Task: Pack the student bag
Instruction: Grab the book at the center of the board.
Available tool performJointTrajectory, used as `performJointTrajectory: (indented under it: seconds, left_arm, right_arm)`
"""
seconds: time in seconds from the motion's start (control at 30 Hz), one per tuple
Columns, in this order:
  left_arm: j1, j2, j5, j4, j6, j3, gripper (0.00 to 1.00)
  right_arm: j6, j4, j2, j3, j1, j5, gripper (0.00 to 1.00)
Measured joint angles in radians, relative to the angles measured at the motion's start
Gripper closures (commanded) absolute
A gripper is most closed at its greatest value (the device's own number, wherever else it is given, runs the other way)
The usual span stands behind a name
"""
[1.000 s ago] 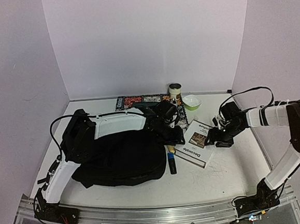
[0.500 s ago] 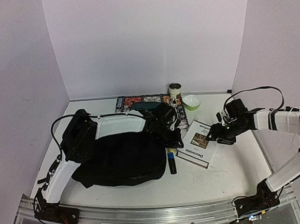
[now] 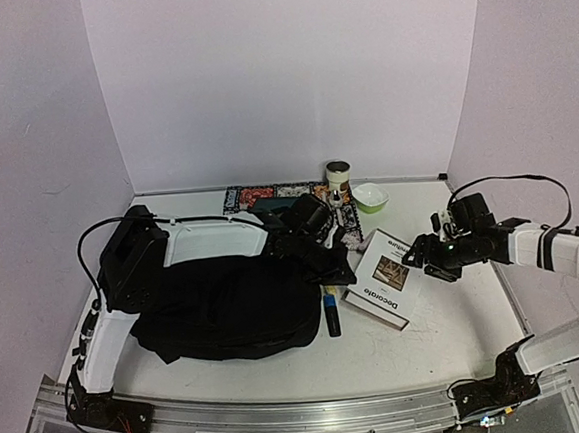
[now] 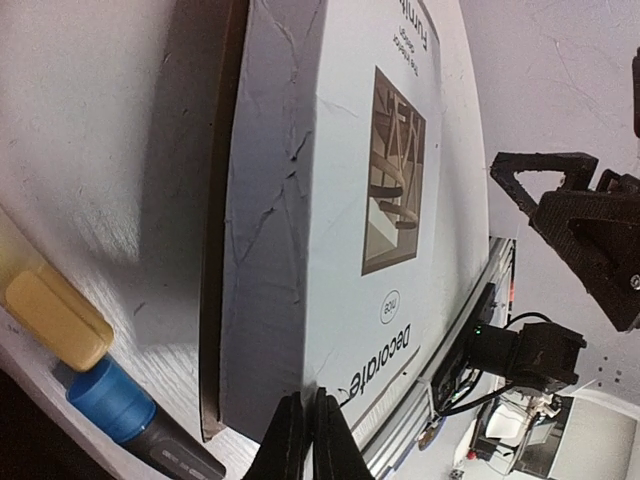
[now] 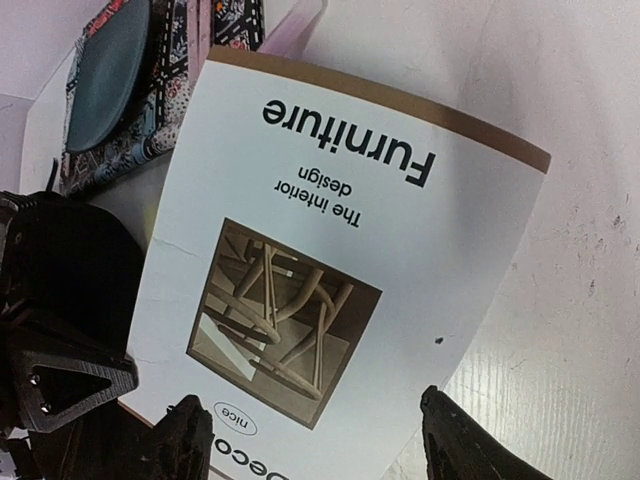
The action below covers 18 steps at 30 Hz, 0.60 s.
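The student bag [image 3: 226, 307] lies on the left half of the tabletop [image 3: 459, 334], toward its near edge. The left gripper [image 3: 340, 270], jaws pressed together, sits just beside the bag's right end, at the edge of the book [image 3: 384, 291]. The right gripper [image 3: 429, 262], jaws spread wide, hangs over the book's other side, well apart from the bag.
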Motion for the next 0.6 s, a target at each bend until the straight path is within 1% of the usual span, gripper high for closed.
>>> performJointTrajectory:
  seconds: [0.23,0.33,0.6]
  left_arm:
    - [0.0,-0.114,0.0,0.114,-0.109,-0.112,1.0]
    - [0.0,-0.158,0.0,0.199,-0.172,-0.179,1.0]
    - [0.0,-0.216,-0.019,0.369,-0.314,-0.293,1.0]
  right_arm:
    - [0.145,0.021,-0.218,-0.08,0.0,0.015,0.08]
    - [0.226,0.053,-0.286,-0.132,0.005,0.012,0.03]
    - [0.448,0.119,-0.441,-0.284,0.024,0.01,0.02]
